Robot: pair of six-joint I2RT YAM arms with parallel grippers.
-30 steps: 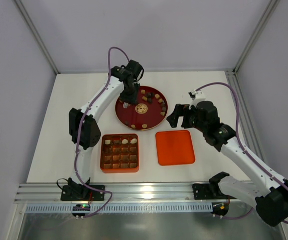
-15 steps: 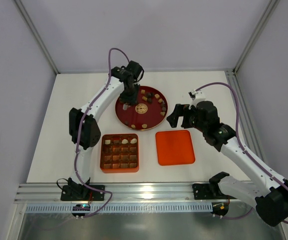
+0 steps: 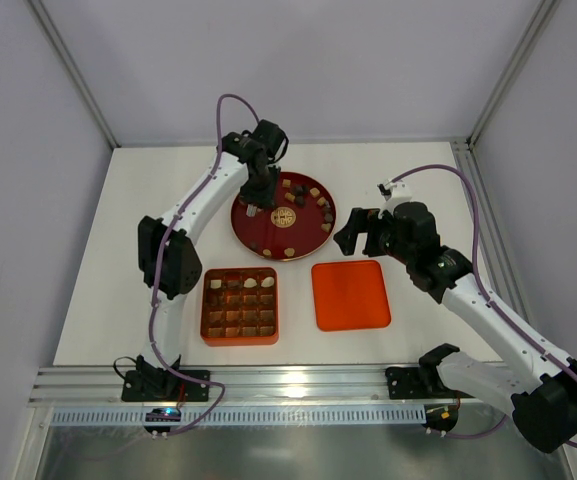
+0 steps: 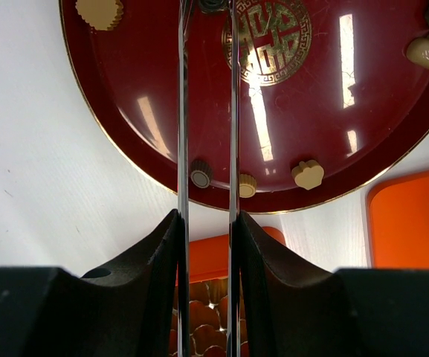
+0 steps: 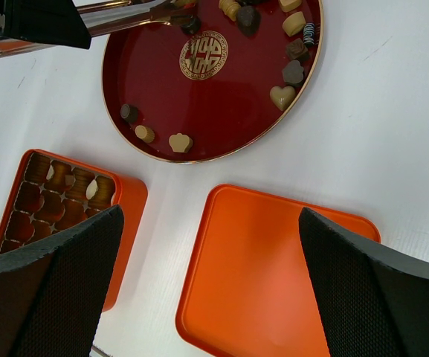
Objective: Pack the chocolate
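Observation:
Several small chocolate pieces [image 3: 313, 200], dark brown, light brown and cream, lie on a round red plate [image 3: 258, 235]; they also show in the right wrist view [image 5: 282, 96] and the left wrist view [image 4: 308, 174]. A few pieces sit in the orange gridded box [image 3: 240, 306]. My left gripper [image 3: 255, 193] is over the plate's left part and is shut on thin metal tongs [image 4: 182, 111]. The tong tips [image 5: 177, 19] close around a dark piece [image 5: 192, 25]. My right gripper [image 3: 353, 232] is open and empty, above the flat orange lid [image 5: 273, 275].
The box stands at the front left of the plate [image 5: 65, 201] and the lid at the front right [image 3: 350, 294]. The table's side rails and enclosure walls frame the work area.

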